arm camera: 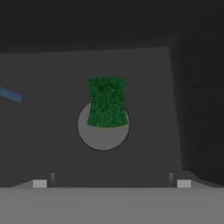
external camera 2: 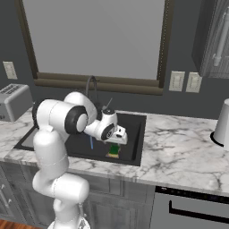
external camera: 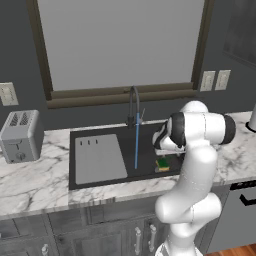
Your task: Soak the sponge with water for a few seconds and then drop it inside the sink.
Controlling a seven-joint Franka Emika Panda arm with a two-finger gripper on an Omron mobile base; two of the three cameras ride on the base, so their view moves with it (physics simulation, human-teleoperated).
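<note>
Pincer [arm camera: 111, 183] released, fingers spread wide above the sponge [arm camera: 107, 102] in the sink [arm camera: 43, 131].

Hand view: the two finger tips stand far apart with nothing between them; the sponge lies straight ahead and below, green top up, its long axis running away from the pincer, overlapping the far edge of the round drain [arm camera: 103, 135]. The water [arm camera: 11, 94] shows as a blue streak well off to the side, apart from the sponge.
Left base view: the arm [external camera: 192, 165] leans over the surface [external camera: 35, 182] and its wrist hides the fingers; the sponge [external camera: 162, 164] rests on the basin floor at the sink's [external camera: 100, 132] right end, the stream [external camera: 136, 142] falling from the faucet [external camera: 133, 105] to its left.
Right base view: the yellow side of the sponge [external camera 2: 114, 151] shows directly under the pincer [external camera 2: 118, 139], not touching it. The task looks essentially done.
</note>
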